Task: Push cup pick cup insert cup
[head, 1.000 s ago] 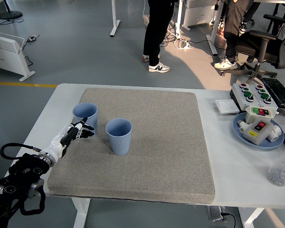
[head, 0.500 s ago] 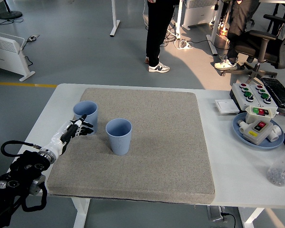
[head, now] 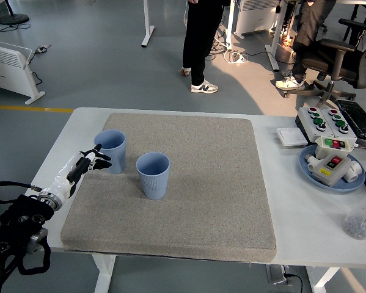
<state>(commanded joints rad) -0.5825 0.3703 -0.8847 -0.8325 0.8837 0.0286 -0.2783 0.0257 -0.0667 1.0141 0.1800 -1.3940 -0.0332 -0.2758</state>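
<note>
The left hand, black-fingered on a white forearm, is held low over the left edge of the grey felt mat, its fingers loosely extended toward the far pale-blue ribbed cup and nothing grasped. The fingertips lie just beside the cup's left wall; whether they touch it cannot be told. Such a flat, sideways approach suits a push rather than a grasp, so the pushing step is judged to be in hand. The cup stands upright on the mat, mouth up, and a second pale-blue ribbed cup stands upright near it, to the right and nearer the front, presumably as the partner for nesting. The mat is laid over the white bench.

The inner faces of the fingers are hidden by the hand's own angle. The arm's lower part is cut off at the lower left corner. The right hand is not seen. At the bench's right end, a blue plate carrying a button box is wholly in the picture.
</note>
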